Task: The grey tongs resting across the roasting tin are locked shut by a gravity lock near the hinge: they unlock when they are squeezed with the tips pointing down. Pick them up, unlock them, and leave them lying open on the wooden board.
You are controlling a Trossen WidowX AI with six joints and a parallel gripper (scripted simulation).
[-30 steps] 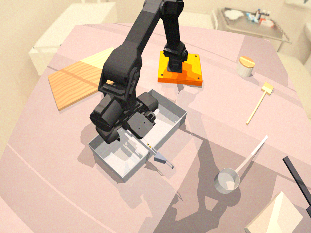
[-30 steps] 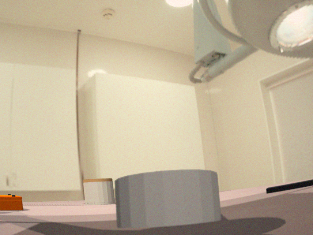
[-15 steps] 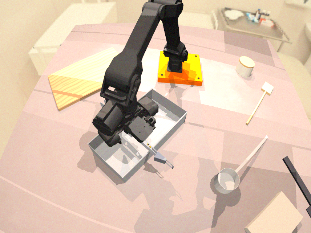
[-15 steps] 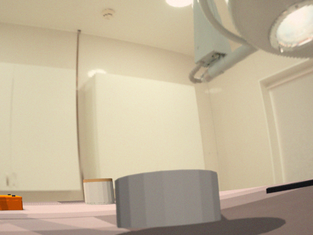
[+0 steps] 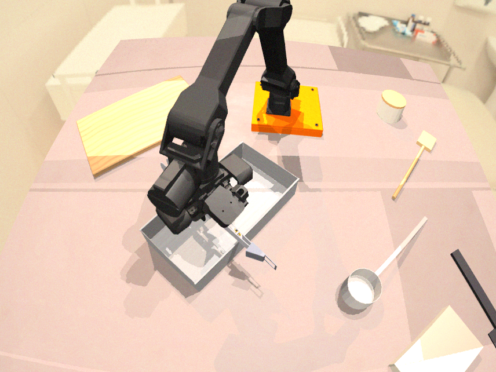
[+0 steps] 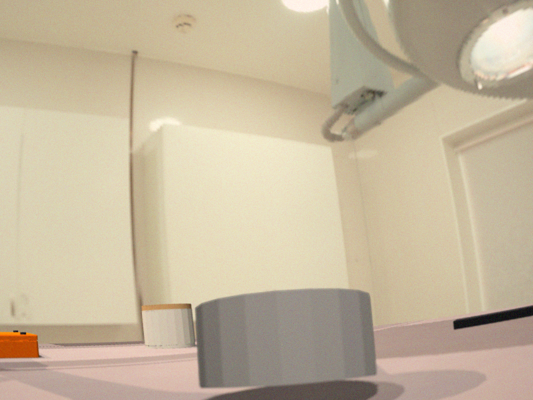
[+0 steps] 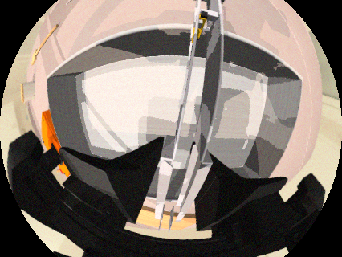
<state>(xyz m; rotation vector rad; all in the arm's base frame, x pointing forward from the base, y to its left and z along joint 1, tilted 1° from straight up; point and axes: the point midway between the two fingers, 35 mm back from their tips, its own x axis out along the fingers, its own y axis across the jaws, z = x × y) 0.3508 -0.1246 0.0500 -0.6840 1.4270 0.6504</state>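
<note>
The grey tongs (image 5: pixel 255 251) (image 7: pixel 213 80) lie across the roasting tin (image 5: pixel 276 205) (image 7: pixel 64 112). Their hinge end and loop stick out past the tin's front wall. The yellow lock (image 5: pixel 236 230) (image 7: pixel 198 31) shows near the hinge. In the wrist view my gripper (image 7: pixel 177 144) has its black fingers close in on both sides of the two arms and is shut on the tongs. The pale tips lie at the bottom of that view. In the top view the arm hides the fingers and the tips. The wooden board (image 5: pixel 128 124) (image 7: pixel 148 218) lies at the left.
The orange base (image 5: pixel 310 104) (image 6: pixel 17 346) (image 7: pixel 48 124) stands behind the tin. A lidded jar (image 5: pixel 391 110) (image 6: pixel 167 324), a wooden mallet-like tool (image 5: pixel 414 161) and a grey pan (image 5: pixel 346 298) (image 6: pixel 284 338) are on the right. A black bar (image 5: pixel 472 282) and pale block (image 5: pixel 448 336) are at front right.
</note>
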